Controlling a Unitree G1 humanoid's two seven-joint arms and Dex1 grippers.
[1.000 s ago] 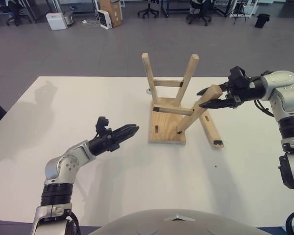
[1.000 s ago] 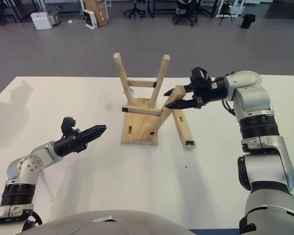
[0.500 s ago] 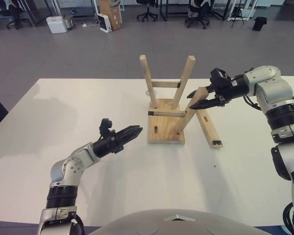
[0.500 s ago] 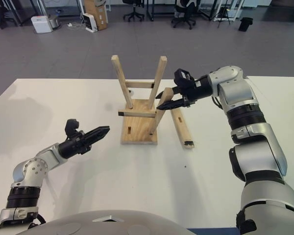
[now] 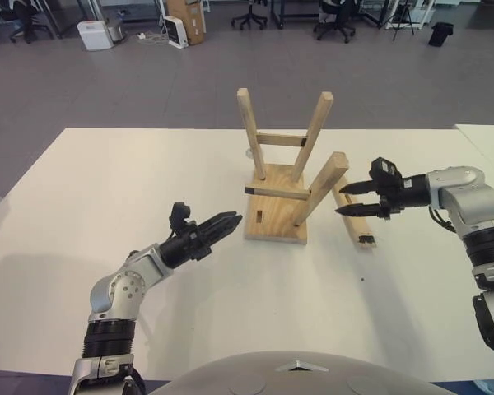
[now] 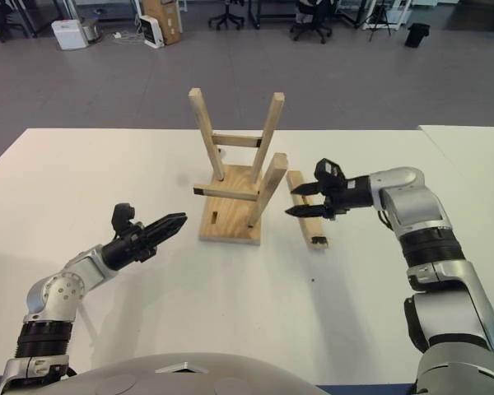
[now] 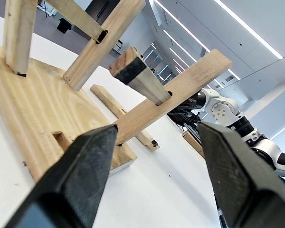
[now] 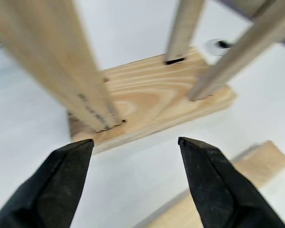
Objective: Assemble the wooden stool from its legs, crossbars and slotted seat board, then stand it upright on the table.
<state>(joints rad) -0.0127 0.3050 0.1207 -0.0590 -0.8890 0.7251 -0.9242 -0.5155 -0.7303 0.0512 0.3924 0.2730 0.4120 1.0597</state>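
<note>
The seat board (image 5: 273,225) lies flat at the middle of the tabletop (image 5: 107,189), underside up. Two legs (image 5: 249,132) rise from its far edge, joined by a crossbar (image 5: 281,140). A third leg (image 5: 323,185) leans in its near right corner, with a second crossbar (image 5: 272,192) running from it. A loose leg (image 5: 361,229) lies on the tabletop just right of the board. The right claw (image 5: 340,200) hangs spread and empty over that loose leg. The left claw (image 5: 235,220), also spread and empty, points at the board's near left side, short of touching
</note>
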